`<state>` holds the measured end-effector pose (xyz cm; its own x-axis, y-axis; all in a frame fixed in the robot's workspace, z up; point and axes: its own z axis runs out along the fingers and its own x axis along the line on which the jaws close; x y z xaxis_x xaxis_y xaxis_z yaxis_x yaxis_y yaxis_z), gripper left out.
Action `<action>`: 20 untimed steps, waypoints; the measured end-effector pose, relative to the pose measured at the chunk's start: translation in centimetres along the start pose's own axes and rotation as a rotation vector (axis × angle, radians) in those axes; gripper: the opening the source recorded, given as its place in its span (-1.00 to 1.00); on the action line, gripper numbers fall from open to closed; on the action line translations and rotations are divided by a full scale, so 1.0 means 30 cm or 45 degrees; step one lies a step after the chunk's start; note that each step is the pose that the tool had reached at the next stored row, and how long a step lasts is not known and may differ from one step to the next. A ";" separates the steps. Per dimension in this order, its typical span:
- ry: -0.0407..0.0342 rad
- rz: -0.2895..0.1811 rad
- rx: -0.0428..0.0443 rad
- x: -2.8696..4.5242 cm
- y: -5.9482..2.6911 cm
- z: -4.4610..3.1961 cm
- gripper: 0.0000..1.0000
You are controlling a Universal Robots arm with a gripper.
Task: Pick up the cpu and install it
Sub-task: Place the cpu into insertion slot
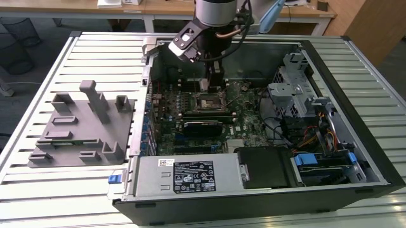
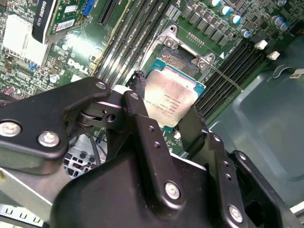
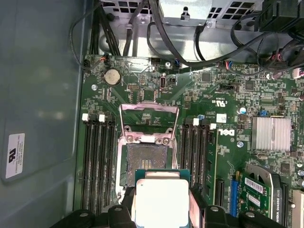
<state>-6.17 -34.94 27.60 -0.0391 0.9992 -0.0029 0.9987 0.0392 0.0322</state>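
Presently the cpu (image 2: 171, 100) is clamped flat by its edges in the gripper's (image 3: 161, 206) fingers, apparently at twelve o'clock of the open socket (image 1: 209, 101) in the exterior view, for square seating.

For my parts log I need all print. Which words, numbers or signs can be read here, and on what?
cpu top: engraved lines, too small to read.
Power supply label: dense print, too small.
Case sticker: too small.
Board logo: a white brand mark, "DELL"; other board markings too small.
So "DELL" and, on the graphics card, "QUADRO" can be quoted.
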 end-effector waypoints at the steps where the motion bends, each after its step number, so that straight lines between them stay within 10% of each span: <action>1: 0.0001 0.000 0.000 0.000 0.000 0.002 0.06; 20: -0.0002 0.000 0.000 0.009 -0.001 0.035 0.06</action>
<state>-6.17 -34.67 26.56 -0.0391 0.9992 -0.0031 0.9987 0.0392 0.0320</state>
